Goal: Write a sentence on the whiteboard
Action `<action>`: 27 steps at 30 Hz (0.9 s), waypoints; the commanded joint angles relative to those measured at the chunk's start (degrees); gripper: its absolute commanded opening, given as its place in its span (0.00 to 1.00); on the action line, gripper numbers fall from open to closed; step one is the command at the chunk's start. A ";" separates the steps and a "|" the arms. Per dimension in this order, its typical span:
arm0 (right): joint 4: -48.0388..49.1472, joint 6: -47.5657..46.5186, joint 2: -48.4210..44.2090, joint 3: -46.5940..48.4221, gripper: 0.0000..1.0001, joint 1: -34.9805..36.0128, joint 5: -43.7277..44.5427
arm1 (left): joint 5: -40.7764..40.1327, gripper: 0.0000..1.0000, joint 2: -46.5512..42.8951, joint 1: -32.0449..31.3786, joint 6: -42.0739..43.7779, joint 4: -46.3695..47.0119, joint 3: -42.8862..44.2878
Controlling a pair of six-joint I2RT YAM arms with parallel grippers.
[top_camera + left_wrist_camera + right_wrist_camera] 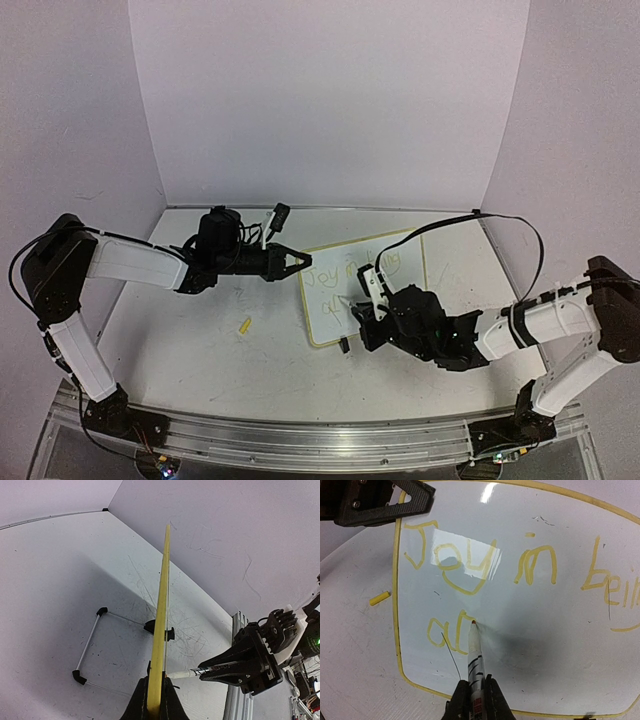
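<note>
The whiteboard [385, 262] stands tilted on the table, white with a yellow rim [161, 605]. My left gripper [303, 262] is shut on its left edge, and in its wrist view [156, 682] the board shows edge-on. My right gripper [366, 305] is shut on a white pen [475, 655] whose tip touches the board. The sentence [485, 562] reads "Joy in being" in yellow on the top line. An "a" and a part-drawn letter with a bent top begin a second line at the pen tip. One of the left gripper's fingers [385, 502] shows at the board's upper left corner.
A small yellow pen cap [244, 325] lies on the table left of the board, also seen as a yellow cap [380, 598]. The board's wire stand [90, 647] with black feet rests behind it. An aluminium rail [300, 435] runs along the near edge. Walls close in three sides.
</note>
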 commanded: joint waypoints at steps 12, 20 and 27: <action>-2.47 3.49 0.13 -0.34 0.00 0.01 0.83 | -7.58 0.00 0.24 0.29 4.13 -7.18 0.72; -3.21 4.94 0.33 -1.47 0.00 0.53 0.21 | -7.59 0.00 0.26 0.29 4.08 -7.27 0.77; -3.66 6.28 0.07 -2.67 0.00 1.07 -0.22 | -7.61 0.00 0.08 0.29 4.04 -7.30 0.67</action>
